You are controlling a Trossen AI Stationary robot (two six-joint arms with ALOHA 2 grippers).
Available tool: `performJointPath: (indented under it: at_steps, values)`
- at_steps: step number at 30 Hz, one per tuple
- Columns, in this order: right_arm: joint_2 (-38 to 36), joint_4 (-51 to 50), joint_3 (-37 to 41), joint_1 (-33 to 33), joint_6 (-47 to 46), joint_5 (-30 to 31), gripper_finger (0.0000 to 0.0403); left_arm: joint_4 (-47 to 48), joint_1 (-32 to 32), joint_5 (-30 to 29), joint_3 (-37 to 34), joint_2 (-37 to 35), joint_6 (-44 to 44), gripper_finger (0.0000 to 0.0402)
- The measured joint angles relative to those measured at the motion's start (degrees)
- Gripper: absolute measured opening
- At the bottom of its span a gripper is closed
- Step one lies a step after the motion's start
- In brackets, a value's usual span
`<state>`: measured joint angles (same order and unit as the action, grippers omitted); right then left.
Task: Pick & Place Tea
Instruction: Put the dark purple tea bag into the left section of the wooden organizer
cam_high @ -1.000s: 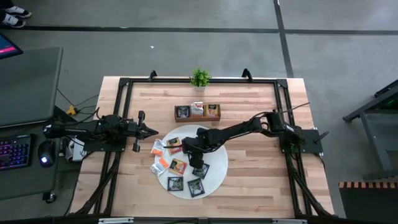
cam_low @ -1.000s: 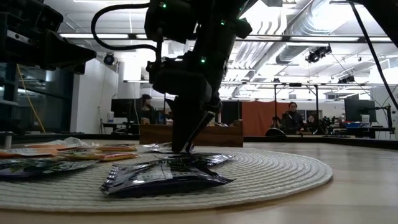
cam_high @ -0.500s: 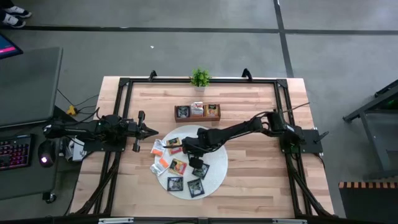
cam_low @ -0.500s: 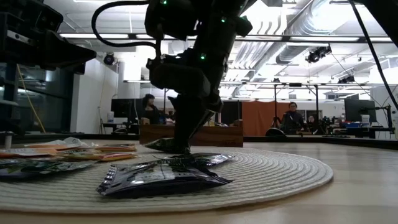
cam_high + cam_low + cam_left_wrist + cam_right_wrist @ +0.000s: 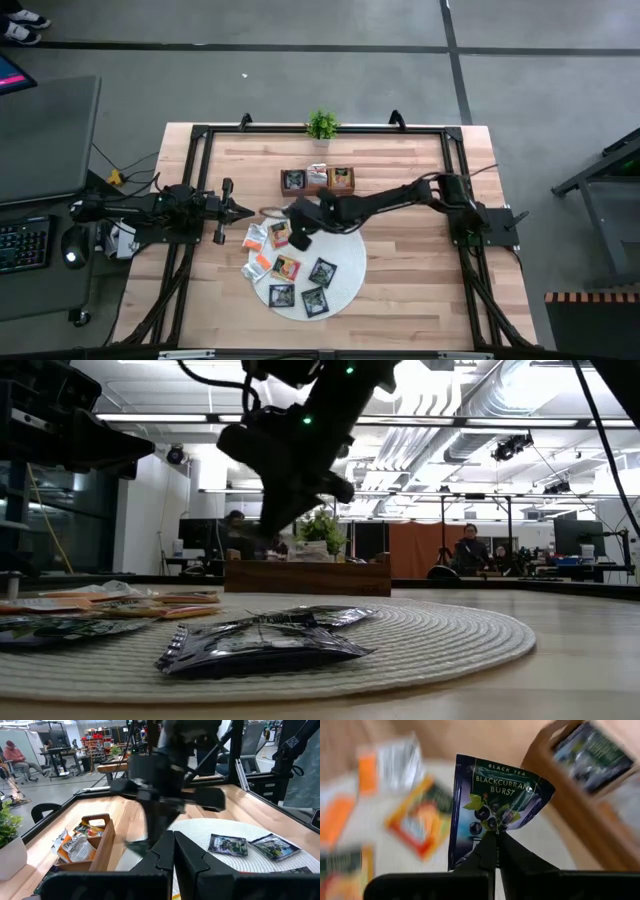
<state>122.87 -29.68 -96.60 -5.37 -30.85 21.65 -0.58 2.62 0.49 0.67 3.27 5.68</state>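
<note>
A: One sachet is off the mat, as I read it. The right gripper (image 5: 496, 837) has its fingers clamped on the lower edge of a black sachet (image 5: 492, 805); the label reads "Black Tea, Blackcurrant Burst".

B: Where is the right gripper (image 5: 300, 222) sitting?

A: From above, over the far left part of the round white woven mat (image 5: 350, 282), between the mat and the wooden tray (image 5: 318, 191). In the low view it hangs clear above the mat (image 5: 440, 635), well up from the weave.

B: And the rest of the tea?

A: Three black sachets (image 5: 322, 272) lie on the near half of the mat. Orange and white sachets (image 5: 262, 258) are bunched at the mat's left edge, some on the bare table (image 5: 420, 290). The tray, at the far side near a small potted plant (image 5: 321, 125), has a sachet showing in each of its three compartments.

B: Left arm?

A: I see the left gripper (image 5: 244, 210) parked left of the mat, fingers pressed together, holding nothing. People sit in the room behind the table.
</note>
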Motion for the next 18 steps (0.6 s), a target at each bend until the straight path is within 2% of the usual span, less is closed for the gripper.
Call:
performJointPath:
  at_steps: [9, 18]
  values:
    - [0.0, 7.4, 0.0, 5.4, -7.8, 5.0, 0.0001, 0.0, 0.0, 0.0, 0.0, 0.0, 0.0, 0.0001]
    - [2.1, 11.5, -0.1, 9.5, -13.0, 4.3, 0.0, 0.0, 0.0, 0.0, 0.0, 0.0, 0.0, 0.0001]
